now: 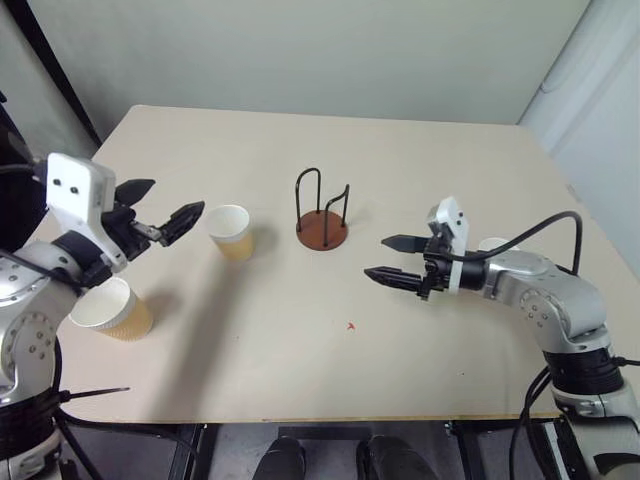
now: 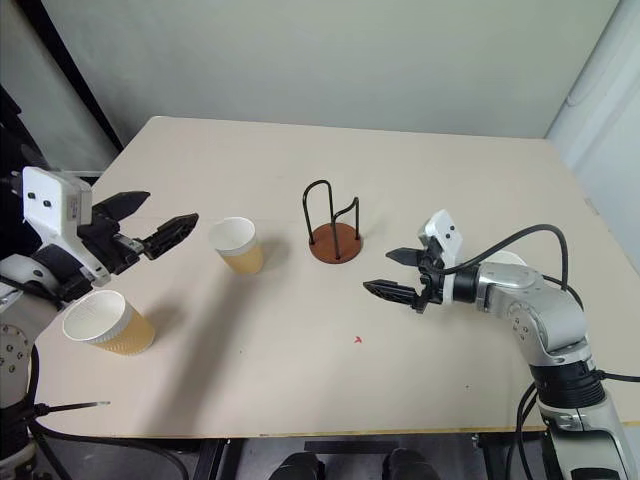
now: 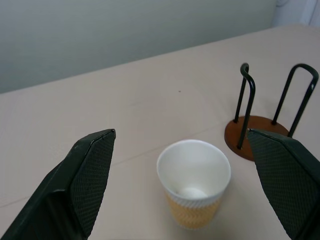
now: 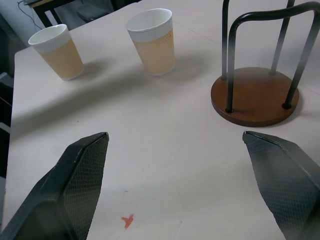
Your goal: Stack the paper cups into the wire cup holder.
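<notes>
Both arms reach forward, left tool [image 1: 165,213] and right tool [image 1: 392,261] spread wide, holding nothing.

1. I am seeing the wire cup holder [image 2: 335,228] standing upright near the middle of the beige table [image 2: 400,170], nothing in it.
2. One paper cup [image 2: 238,245] is standing just left of the holder, apart from it.
3. A ribbed cup [image 2: 106,324] is sitting near the left edge.
4. My left gripper [image 2: 148,225] is hovering wide open, pointing toward the nearer cup.
5. My right gripper [image 2: 398,274] is hanging open right of the holder, empty.
6. A small red mark [image 2: 357,340] is showing on the tabletop.
</notes>
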